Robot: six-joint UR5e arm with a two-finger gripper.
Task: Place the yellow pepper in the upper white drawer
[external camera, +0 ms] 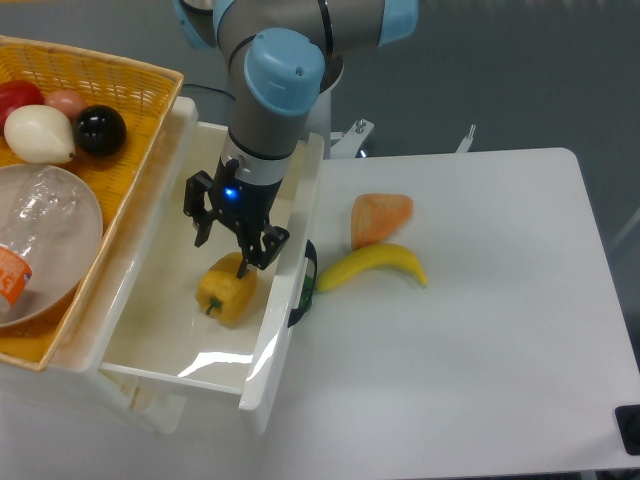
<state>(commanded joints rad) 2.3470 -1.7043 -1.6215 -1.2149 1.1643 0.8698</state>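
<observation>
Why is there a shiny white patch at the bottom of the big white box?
In the camera view, that patch is glare: overhead light bouncing off the glossy white drawer. The lobed yellow pepper inside also shows small highlights, and a blue light glows on the two-finger gripper.

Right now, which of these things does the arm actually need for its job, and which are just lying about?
Part of the job:
yellow pepper
upper white drawer
gripper

Just lying about:
banana
orange wedge
wicker basket
pale bowl
black ball
</observation>
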